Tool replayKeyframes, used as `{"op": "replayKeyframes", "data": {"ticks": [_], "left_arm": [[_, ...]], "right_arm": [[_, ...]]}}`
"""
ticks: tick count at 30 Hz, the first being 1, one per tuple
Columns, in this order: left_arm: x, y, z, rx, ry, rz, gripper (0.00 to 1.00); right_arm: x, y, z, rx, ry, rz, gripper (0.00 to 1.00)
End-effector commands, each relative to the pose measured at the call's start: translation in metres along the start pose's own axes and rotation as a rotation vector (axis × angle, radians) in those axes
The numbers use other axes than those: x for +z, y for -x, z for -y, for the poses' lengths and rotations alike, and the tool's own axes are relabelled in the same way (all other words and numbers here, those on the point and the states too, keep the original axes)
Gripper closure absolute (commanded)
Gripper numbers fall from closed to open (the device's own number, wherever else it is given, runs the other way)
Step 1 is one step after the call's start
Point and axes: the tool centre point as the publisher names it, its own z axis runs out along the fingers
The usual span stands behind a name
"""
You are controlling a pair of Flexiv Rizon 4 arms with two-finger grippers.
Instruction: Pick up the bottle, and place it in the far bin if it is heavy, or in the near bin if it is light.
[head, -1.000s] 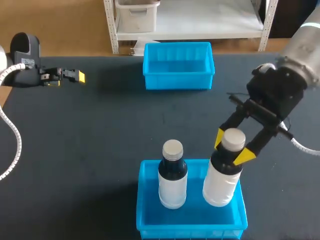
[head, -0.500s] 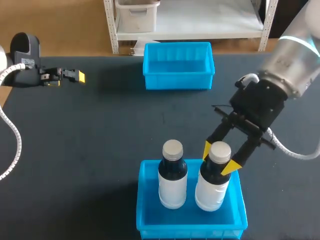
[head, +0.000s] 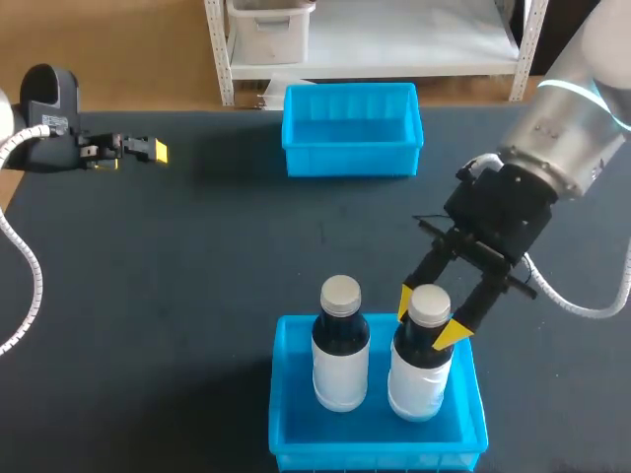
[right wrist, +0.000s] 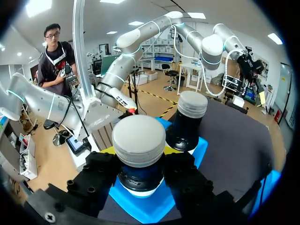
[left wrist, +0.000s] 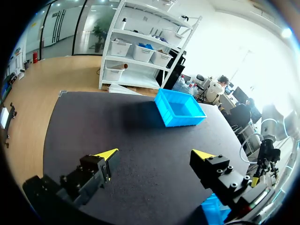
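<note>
The right gripper point(head: 425, 321) is clamping its yellow-tipped fingers on the neck of the bottle point(head: 419, 376). The bottle is standing upright inside the near bin point(head: 282, 426), just beside a second bottle point(head: 340, 360). The far bin point(head: 350, 158) is sitting well apart across the table. The left gripper point(left wrist: 154, 157) is hanging wide open, holding nothing. Placement is looking nearly finished; only letting go and lifting clear seems left.

Bright, even light from overhead; a soft shadow darkens the bench point(head: 148, 296) at nine o'clock of the far bin point(head: 350, 161).
</note>
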Motion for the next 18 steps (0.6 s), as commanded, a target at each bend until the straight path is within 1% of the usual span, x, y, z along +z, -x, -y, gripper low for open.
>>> {"op": "replayKeyframes", "data": {"ticks": [1,2,3,8,12,18], "left_arm": [[0.000,0.000,0.000,0.000,0.000,0.000,0.00],[0.000,0.000,0.000,0.000,0.000,0.000,0.00],[0.000,0.000,0.000,0.000,0.000,0.000,0.00],[0.000,0.000,0.000,0.000,0.000,0.000,0.00],[0.000,0.000,0.000,0.000,0.000,0.000,0.00],[0.000,0.000,0.000,0.000,0.000,0.000,0.00]], "right_arm": [[-0.002,-0.006,0.007,0.012,0.013,0.015,0.27],[-0.003,-0.007,0.008,0.016,0.014,0.017,0.06],[-0.003,-0.008,0.008,0.019,0.014,0.018,0.00],[-0.007,-0.011,0.010,0.038,0.011,0.019,0.00],[-0.015,-0.015,0.012,0.056,0.004,0.004,0.00],[-0.052,-0.035,0.013,0.131,-0.044,-0.011,0.00]]}}
